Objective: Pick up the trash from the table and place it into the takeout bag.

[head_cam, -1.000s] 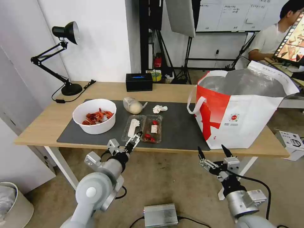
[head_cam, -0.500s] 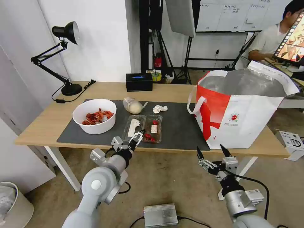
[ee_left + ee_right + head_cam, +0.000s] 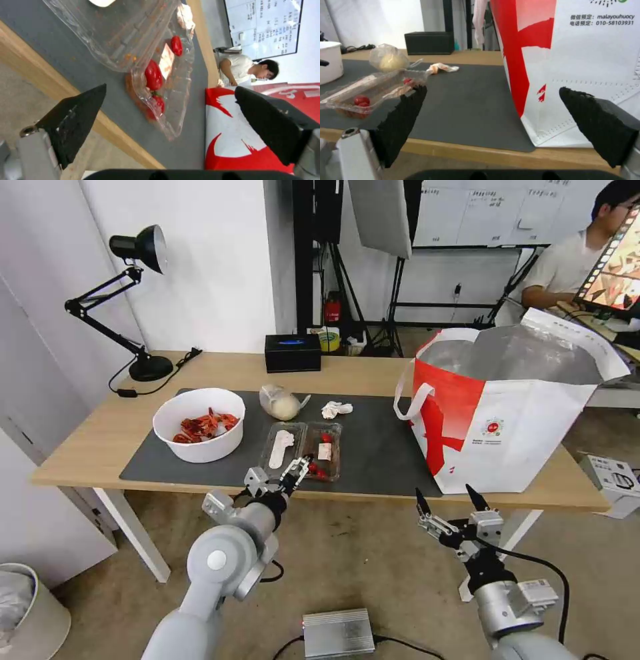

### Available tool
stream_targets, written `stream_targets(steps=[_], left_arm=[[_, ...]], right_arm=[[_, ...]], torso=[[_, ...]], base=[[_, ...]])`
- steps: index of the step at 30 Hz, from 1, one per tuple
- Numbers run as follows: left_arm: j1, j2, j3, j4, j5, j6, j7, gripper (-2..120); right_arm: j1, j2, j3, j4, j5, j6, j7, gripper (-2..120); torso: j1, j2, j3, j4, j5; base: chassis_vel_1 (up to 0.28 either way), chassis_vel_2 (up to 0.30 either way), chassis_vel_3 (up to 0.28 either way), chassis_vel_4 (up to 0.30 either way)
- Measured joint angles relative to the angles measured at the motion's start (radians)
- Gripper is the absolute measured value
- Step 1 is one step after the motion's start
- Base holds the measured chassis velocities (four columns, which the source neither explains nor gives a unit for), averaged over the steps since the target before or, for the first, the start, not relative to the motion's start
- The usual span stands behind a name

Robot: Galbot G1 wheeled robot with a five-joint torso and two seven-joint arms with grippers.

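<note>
Nothing bagged yet: bowl [image 3: 199, 424], tray [image 3: 301, 449], knotted bag [image 3: 281, 402] and tissue [image 3: 336, 409] all lie on the mat [image 3: 380, 453]; left gripper [image 3: 291, 475], open, nears the tray; right gripper [image 3: 451, 501] open, idle

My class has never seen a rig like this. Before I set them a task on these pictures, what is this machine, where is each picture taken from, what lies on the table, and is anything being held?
It is a wheeled robot with two arms ending in two-fingered grippers. One picture comes from a camera on its head; the other two from cameras on its wrists, looking out between the black fingers. On the table lie a white bowl of red scraps, a clear clamshell tray, a knotted clear bag, a crumpled tissue and the big takeout bag. The left gripper is open at the tray's near edge; the right gripper waits open in front of the table edge. Nothing is held.
</note>
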Motion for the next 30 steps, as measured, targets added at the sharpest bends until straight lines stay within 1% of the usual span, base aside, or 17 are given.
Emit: stream_targets(steps=[12,17,30], left_arm=[[-0.026,-0.006,0.0,0.034,0.004,-0.005,-0.002,100],[-0.051,-0.009,-0.003,0.058,0.005,-0.023,-0.007,100],[-0.058,-0.009,-0.008,0.067,0.005,-0.029,-0.017,100]], right_arm=[[0.006,0.005,-0.003,-0.01,-0.004,0.0,0.0,100],[0.012,0.007,-0.004,-0.019,-0.004,0.001,0.001,100],[0.019,0.014,-0.012,-0.03,-0.01,0.001,0.001,100]], torso=[[0.0,0.0,0.0,0.0,0.0],[0.0,0.0,0.0,0.0,0.0],[0.0,0.0,0.0,0.0,0.0]], base=[[0.0,0.0,0.0,0.0],[0.0,0.0,0.0,0.0],[0.0,0.0,0.0,0.0]])
